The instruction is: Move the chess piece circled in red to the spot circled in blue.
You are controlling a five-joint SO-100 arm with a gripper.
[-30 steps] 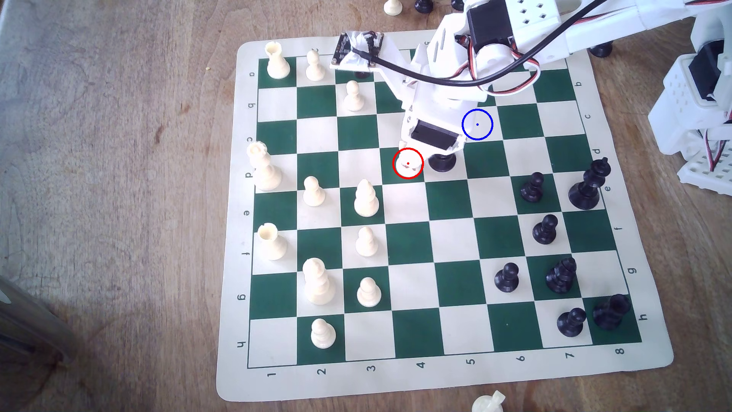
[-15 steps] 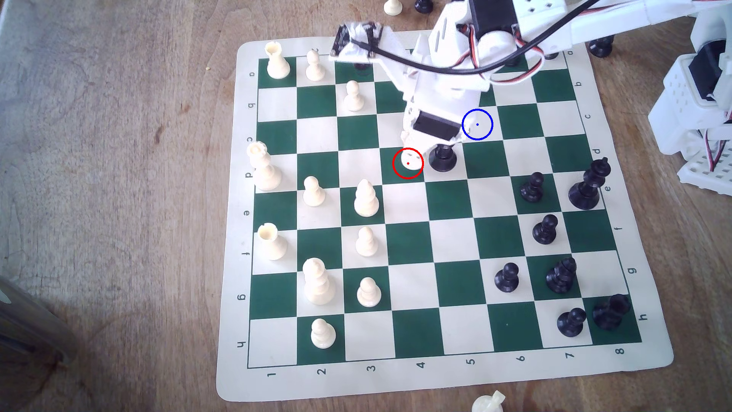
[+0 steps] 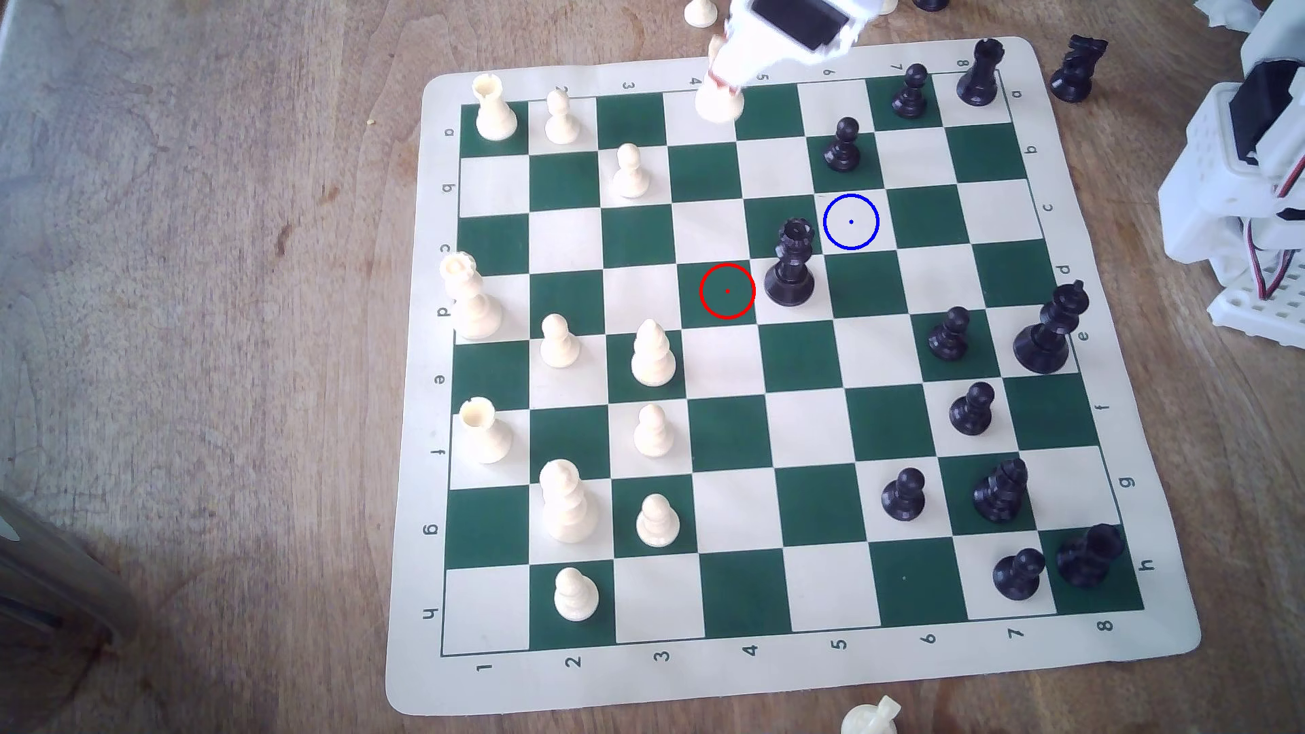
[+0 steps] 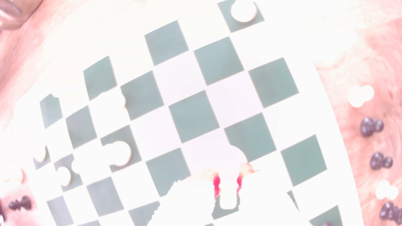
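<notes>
Cream-white chess piece point(image 3: 719, 102) with round base hangs clamped in the gripper point(image 3: 722, 83), well beyond the blue-ringed spot point(image 3: 851, 221).

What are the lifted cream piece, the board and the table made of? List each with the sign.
Cream knight, hanging from the claw: likely moulded plastic; even colour, soft sheen.
Board: looks like a flexible printed mat, vinyl or similar; rounded corners, thin edge lying flat.
Table: wood or wood veneer; visible grain and stains, matte.
</notes>
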